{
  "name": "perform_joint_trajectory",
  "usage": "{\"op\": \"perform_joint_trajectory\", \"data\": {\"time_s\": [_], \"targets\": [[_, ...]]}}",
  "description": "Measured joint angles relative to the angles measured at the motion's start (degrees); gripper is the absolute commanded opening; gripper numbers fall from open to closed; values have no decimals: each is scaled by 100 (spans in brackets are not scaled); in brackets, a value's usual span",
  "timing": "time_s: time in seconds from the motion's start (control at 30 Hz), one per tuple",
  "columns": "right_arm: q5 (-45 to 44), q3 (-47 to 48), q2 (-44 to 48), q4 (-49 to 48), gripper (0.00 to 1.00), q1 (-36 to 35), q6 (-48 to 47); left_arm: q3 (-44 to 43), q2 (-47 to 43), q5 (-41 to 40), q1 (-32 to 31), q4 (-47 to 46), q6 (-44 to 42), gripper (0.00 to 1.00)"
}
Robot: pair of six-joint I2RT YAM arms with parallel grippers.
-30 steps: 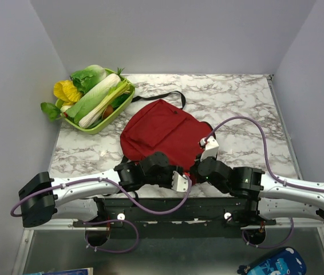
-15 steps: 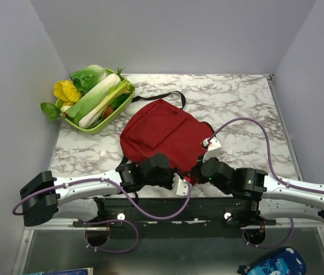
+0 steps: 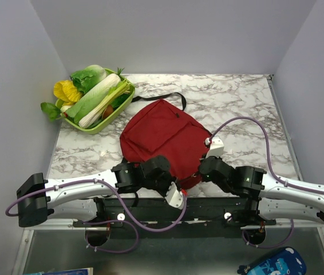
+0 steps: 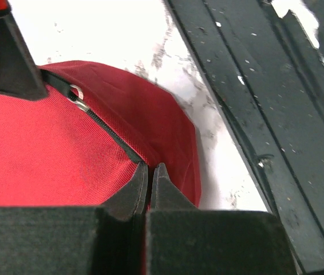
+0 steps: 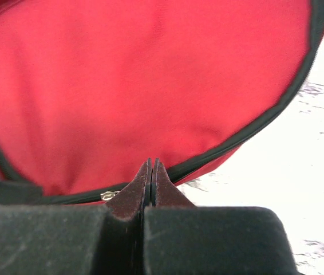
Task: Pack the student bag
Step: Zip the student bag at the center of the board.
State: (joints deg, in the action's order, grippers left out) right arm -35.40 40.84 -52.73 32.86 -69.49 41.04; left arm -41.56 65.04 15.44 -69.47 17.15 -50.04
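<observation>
The student bag (image 3: 162,134) is a dark-red backpack lying flat in the middle of the marble table, and it also shows in the left wrist view (image 4: 47,149) and the right wrist view (image 5: 145,80). My left gripper (image 3: 180,184) (image 4: 150,170) is pinched on the bag's near edge, at the end of the black zipper line. My right gripper (image 3: 199,172) (image 5: 151,166) is shut at the same zipper a little further along. The metal zipper pull (image 5: 110,195) shows just left of its fingertips, and again in the left wrist view (image 4: 77,95).
A green tray (image 3: 123,102) of toy vegetables stands at the back left. The bag's black strap (image 3: 170,95) trails behind it. The black base rail (image 3: 168,207) (image 4: 265,114) runs along the near table edge. A blue pencil case (image 3: 273,264) lies below the table.
My left wrist has drawn back toward the near edge with the bag's corner. My right gripper has shifted slightly away and to the right along the zipper.
</observation>
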Motion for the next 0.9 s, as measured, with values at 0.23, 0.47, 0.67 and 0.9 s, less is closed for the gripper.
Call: {"op": "perform_joint_trajectory", "data": {"time_s": [0.23,0.47,0.67,0.9], "targets": [[-232,2,-74,498,1,372,-48,-22,-260,267,-52,859,-439,0],[-358,205,-144,697,1,1093,-433,-103,-472,439,-52,1665,-942,0],[-605,761,-474,804,1,1606,-704,-122,-634,455,-50,2249,-1259,0],[-619,1093,-708,804,1,2374,-901,-205,-782,442,44,2712,-1707,0]]}}
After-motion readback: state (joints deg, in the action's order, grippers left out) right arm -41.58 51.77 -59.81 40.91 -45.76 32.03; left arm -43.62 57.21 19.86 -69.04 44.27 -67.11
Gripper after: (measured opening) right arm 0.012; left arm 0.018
